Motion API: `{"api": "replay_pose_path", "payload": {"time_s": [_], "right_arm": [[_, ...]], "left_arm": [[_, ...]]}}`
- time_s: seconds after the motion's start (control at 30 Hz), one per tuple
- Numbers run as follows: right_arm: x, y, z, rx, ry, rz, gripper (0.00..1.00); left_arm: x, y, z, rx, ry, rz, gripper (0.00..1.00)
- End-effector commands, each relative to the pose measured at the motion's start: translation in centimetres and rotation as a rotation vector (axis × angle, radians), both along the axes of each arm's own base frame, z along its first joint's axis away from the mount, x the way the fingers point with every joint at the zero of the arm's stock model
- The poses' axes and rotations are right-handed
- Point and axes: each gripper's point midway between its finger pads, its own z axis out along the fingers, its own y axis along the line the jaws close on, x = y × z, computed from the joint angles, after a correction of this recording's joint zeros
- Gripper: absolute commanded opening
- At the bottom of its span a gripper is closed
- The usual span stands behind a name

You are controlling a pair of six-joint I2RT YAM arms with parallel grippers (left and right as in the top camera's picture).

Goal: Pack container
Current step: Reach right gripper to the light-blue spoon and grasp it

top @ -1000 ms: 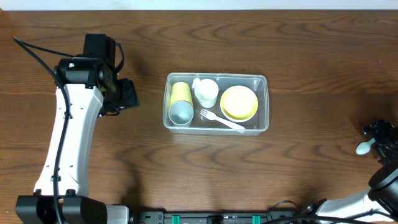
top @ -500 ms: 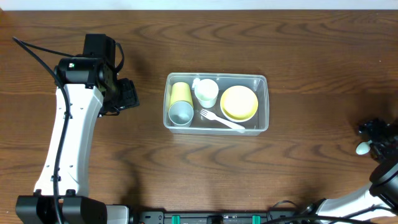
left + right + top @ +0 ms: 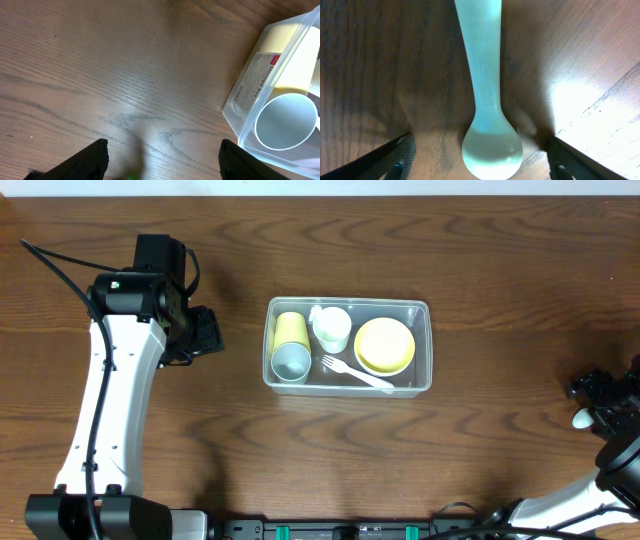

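The clear container [image 3: 429, 370] sits mid-table and holds a yellow cup [image 3: 291, 328], a grey-blue cup [image 3: 291, 362], a white cup [image 3: 333, 329], a yellow bowl [image 3: 384, 345] and a white fork [image 3: 357, 372]. My left gripper [image 3: 207, 332] is open and empty, just left of the container; the left wrist view shows its fingers [image 3: 162, 160] over bare wood beside the container's corner [image 3: 240, 95]. My right gripper [image 3: 603, 394] is at the table's right edge, open, its fingers [image 3: 480, 155] straddling a pale spoon [image 3: 487, 105] that lies flat on the table [image 3: 581, 419].
The dark wooden table [image 3: 480, 460] surrounds the container. The left arm's white link [image 3: 105, 410] runs down the left side. A black rail [image 3: 330, 530] lies along the front edge.
My right gripper has shifted slightly left over the spoon. The spoon, the container and the left arm have not moved.
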Motion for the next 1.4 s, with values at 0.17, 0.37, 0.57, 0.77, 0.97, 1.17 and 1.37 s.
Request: {"api": "replay_pose_path", "payload": {"time_s": [0.17,0.37,0.57,0.77,0.97,1.17,1.37], "right_arm": [[-0.76,0.54,-1.29,0.02,0.054,0.007,0.7],[-0.79,0.63,-1.29,0.025,0.054,0.007,0.54],[-0.85,0.7,-1.29,0.028,0.057,0.007,0.46],[-0.81,0.74,-1.29,0.03,0.054,0.007,0.36],[-0.8,0.74,-1.29,0.03,0.054,0.007,0.32],[-0.7,0.85,-1.3,0.037,0.048,0.007,0.28],[0.1,1.13,-0.91,0.049,0.017,0.015,0.22]], "left_arm": [[-0.13,0.25,-0.2,0.005,0.01,0.002,0.71],[-0.12,0.25,-0.19,0.005,0.009,0.002,0.71],[-0.12,0.25,-0.19,0.005,0.009,0.002,0.71],[-0.13,0.26,-0.2,0.005,0.01,0.002,0.71],[-0.12,0.25,-0.19,0.005,0.009,0.002,0.71],[-0.13,0.26,-0.2,0.005,0.01,0.002,0.71],[-0.13,0.26,-0.2,0.005,0.01,0.002,0.71]]}}
